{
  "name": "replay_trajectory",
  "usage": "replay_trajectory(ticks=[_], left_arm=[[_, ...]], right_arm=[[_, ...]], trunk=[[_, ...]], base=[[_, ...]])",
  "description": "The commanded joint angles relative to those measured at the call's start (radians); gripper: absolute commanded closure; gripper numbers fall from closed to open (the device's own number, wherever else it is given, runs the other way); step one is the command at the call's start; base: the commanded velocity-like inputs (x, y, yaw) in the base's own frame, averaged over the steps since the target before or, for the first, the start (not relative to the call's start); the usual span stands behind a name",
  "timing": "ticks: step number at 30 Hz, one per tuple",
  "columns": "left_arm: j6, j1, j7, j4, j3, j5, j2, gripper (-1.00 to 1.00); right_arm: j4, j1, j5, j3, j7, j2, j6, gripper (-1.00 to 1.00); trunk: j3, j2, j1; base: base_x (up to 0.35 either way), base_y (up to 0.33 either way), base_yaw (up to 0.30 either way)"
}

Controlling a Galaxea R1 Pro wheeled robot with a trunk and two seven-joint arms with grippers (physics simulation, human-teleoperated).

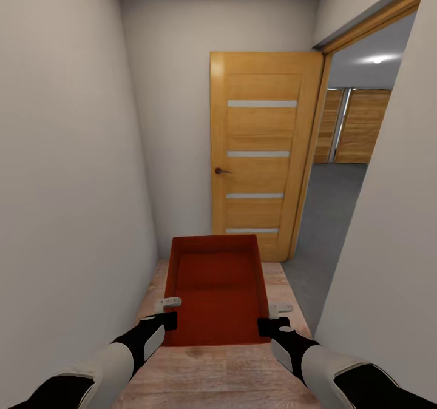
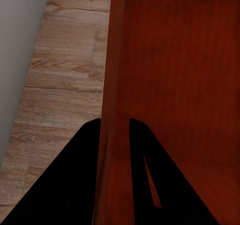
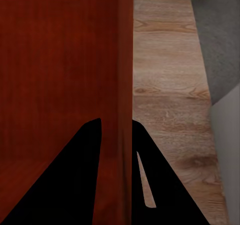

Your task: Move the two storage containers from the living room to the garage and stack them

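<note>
One red-orange open-top storage container is carried in front of me above the light wood plank floor of a narrow hallway. My left gripper is shut on its left wall, one black finger on each side of the thin wall. On the opposite side, my right gripper is shut on the right wall in the same way. The bin looks empty. The second container is out of view. Through the doorway at the right lies a dark grey floor.
Plain walls close in on both sides of the hallway. An open wooden door with frosted strips stands ahead, swung against the end wall. To its right the doorway opens into a room with wooden panels at its far side.
</note>
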Motion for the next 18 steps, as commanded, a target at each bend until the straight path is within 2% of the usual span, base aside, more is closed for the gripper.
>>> replay_trajectory(ticks=[1, 18], left_arm=[[-0.035, 0.000, 0.041, -0.005, 0.035, -0.012, 0.041, 1.00], [-0.035, 0.000, 0.042, -0.005, 0.035, -0.012, 0.041, 1.00]], right_arm=[[0.002, 0.000, -0.004, -0.024, 0.012, 0.001, -0.002, 1.00], [0.002, 0.000, -0.004, -0.026, 0.012, 0.000, -0.005, 1.00]], trunk=[[0.000, -0.001, 0.001], [0.000, -0.001, 0.001]], base=[[0.324, 0.000, 0.000], [0.324, 0.000, 0.000]])
